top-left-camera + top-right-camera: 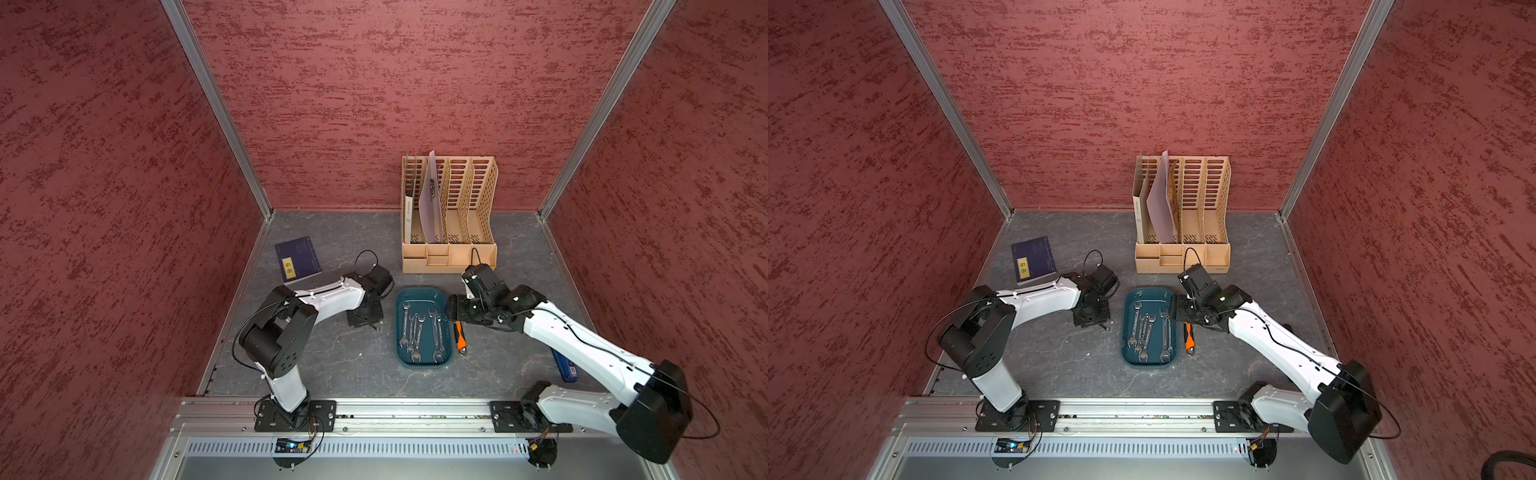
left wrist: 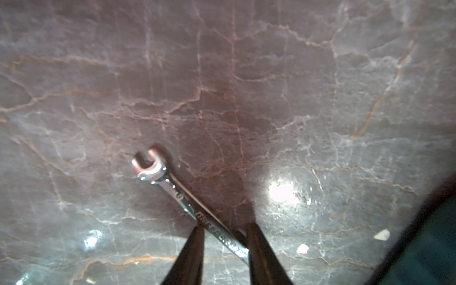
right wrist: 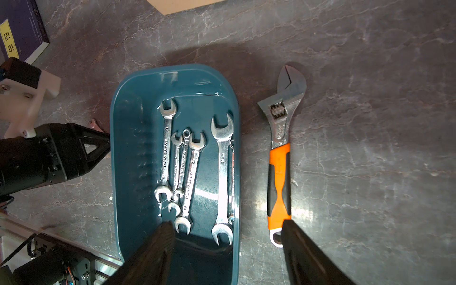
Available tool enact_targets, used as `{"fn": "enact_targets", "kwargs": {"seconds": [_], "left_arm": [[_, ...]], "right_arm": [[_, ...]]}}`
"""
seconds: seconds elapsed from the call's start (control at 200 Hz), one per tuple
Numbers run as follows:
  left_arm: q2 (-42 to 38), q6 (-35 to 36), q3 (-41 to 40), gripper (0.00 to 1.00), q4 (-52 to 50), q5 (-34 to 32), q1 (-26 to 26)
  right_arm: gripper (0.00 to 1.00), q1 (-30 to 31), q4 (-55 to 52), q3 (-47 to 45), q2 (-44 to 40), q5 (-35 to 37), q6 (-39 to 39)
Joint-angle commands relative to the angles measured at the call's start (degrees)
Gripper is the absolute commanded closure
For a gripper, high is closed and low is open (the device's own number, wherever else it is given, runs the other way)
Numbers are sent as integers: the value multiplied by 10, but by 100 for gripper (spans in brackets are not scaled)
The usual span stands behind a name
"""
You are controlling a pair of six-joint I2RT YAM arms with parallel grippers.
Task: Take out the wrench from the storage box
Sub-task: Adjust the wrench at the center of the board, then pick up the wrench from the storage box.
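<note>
The storage box (image 1: 415, 365) (image 1: 1144, 363) (image 3: 133, 148) is a dark teal tray in the middle of the table, and several silver open-ended wrenches (image 1: 419, 332) (image 3: 190, 167) lie in it. Left of the box, my left gripper (image 1: 365, 318) (image 2: 223, 228) points down at the table. A small silver wrench (image 2: 172, 190) (image 1: 376, 328) lies slantwise between its fingers and touches both. My right gripper (image 1: 451, 309) (image 3: 225, 228) stands open over the box's right rim, with one finger above the box and the other above the table.
An orange-handled adjustable wrench (image 1: 459, 338) (image 3: 280, 172) lies just right of the box. A tan slotted file organizer (image 1: 449, 216) stands at the back wall. A purple book (image 1: 297, 259) lies at the back left. A blue object (image 1: 565, 365) lies under the right arm.
</note>
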Motion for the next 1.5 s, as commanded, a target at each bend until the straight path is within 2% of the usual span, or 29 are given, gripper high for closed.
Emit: {"fn": "enact_targets", "kwargs": {"seconds": [0.0,0.24,0.546,0.831,0.997,1.167,1.242,1.357,1.493], "left_arm": [[15,7,-17,76,29,15,0],[4,31,-27,87,32,15,-7],[-2,52,-25,88,27,8,-34],[-75,50,-31,68,22,-13,-31],[-135,50,-46,65,19,-27,-24],[-162,53,-60,64,22,-27,-18],[-162,53,-62,64,23,-27,-17],[-160,53,-67,63,23,-29,-17],[-160,53,-73,63,30,-28,-16]], "right_arm": [[26,4,15,1,-6,10,9],[29,36,33,20,31,-3,35],[34,111,40,58,112,29,62],[47,124,58,82,205,37,72],[50,123,18,109,261,73,64],[48,124,-6,129,305,107,56],[44,124,-16,138,323,115,58],[32,124,-20,143,340,118,64],[29,124,-6,141,358,102,68]]}}
